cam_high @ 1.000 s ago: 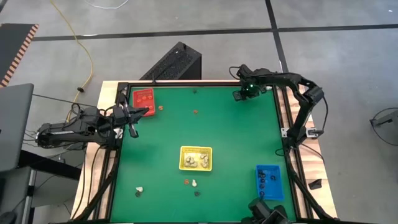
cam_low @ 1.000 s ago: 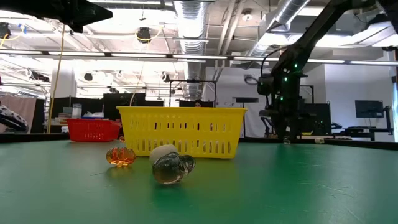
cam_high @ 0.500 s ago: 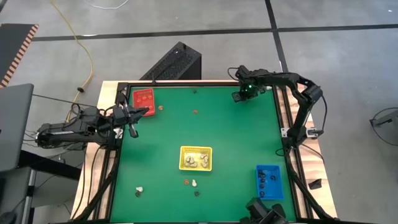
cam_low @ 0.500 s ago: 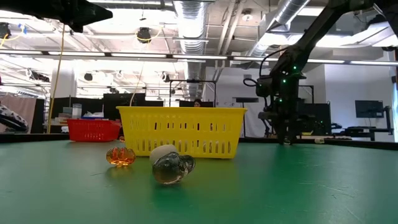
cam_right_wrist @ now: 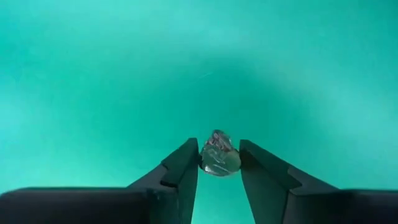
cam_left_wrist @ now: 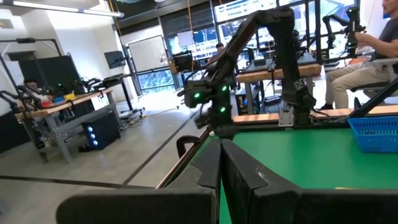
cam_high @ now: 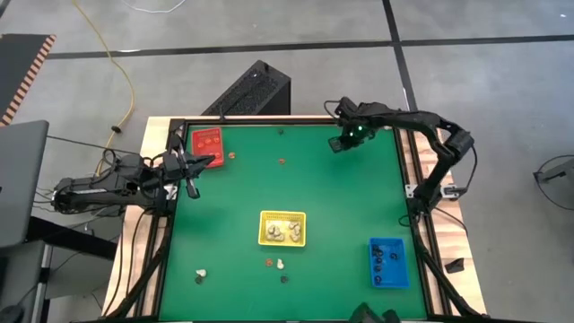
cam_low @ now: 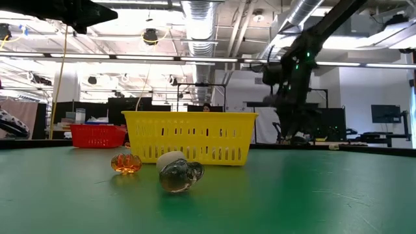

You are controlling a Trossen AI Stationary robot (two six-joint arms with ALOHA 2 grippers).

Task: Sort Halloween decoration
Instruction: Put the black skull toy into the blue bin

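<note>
While the dark see-through trinket (cam_right_wrist: 219, 154) sits pinched between the right gripper's (cam_right_wrist: 219, 163) jaws above the far right part of the green tabletop (cam_high: 341, 206), a steady grip matters most. It probably belongs in the blue tray, at the near right, so carry it level. The left gripper (cam_high: 191, 170) waits clenched beside the red tray (cam_high: 207, 142).

Both arms are dark, near-black, built of slim jointed links with black cables along them. The right arm (cam_high: 421, 121) carries a small green light near its wrist. Each pincer ends in two flat, black, wedge-shaped fingers (cam_right_wrist: 180, 171).
</note>
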